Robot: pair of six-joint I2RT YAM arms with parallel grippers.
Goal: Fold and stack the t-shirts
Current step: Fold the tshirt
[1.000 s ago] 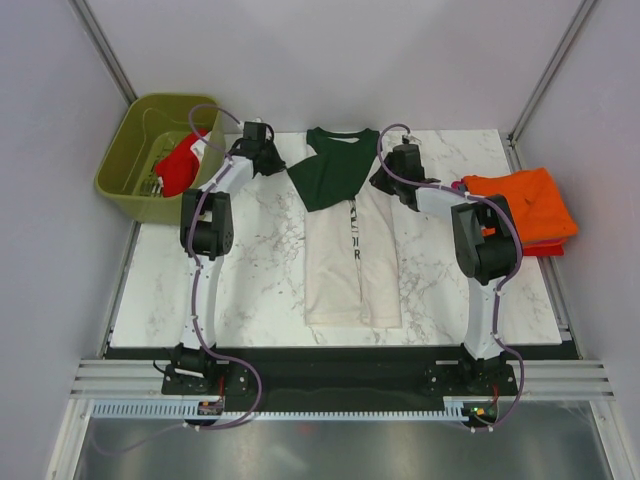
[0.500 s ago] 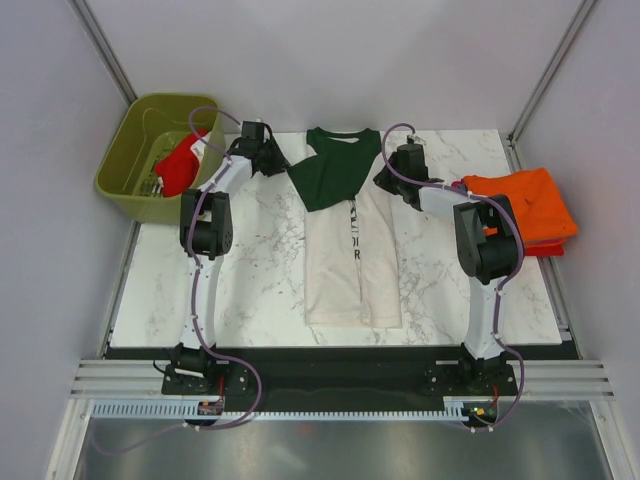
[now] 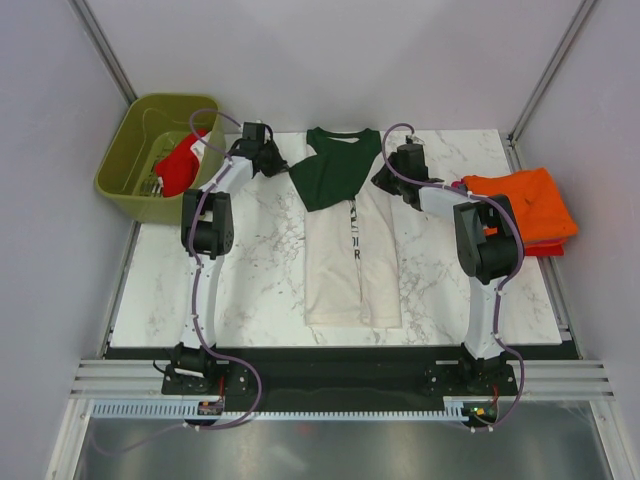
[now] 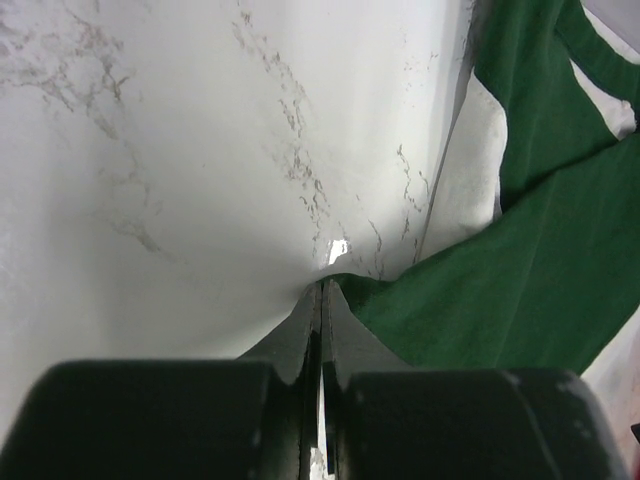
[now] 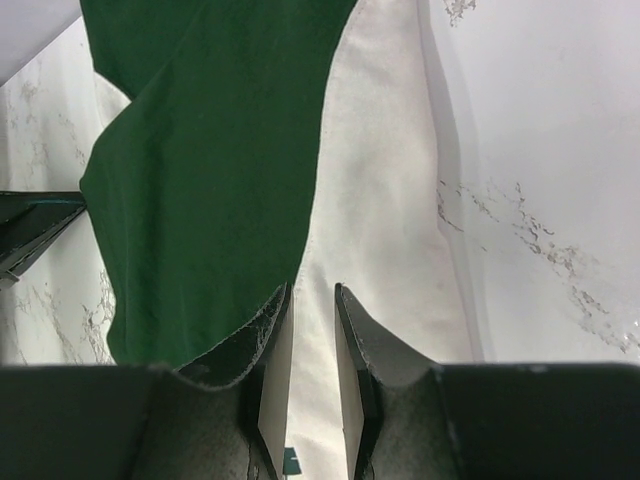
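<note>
Left claw [image 4: 322, 292] now shut, grip hidden

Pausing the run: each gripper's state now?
Left gripper: closed at the dark green sleeve of the cream cloth t-shirt; hold unclear.
Right gripper: partly open above that shirt, holding nothing.

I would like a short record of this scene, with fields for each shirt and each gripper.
cream shirt: flat, table centre, green sleeve across chest
left gripper: shut, at the sleeve's corner
right gripper: slightly open, above the shirt
orange shirt: folded, at table's right edge
red shirt: in the olive bin
</note>
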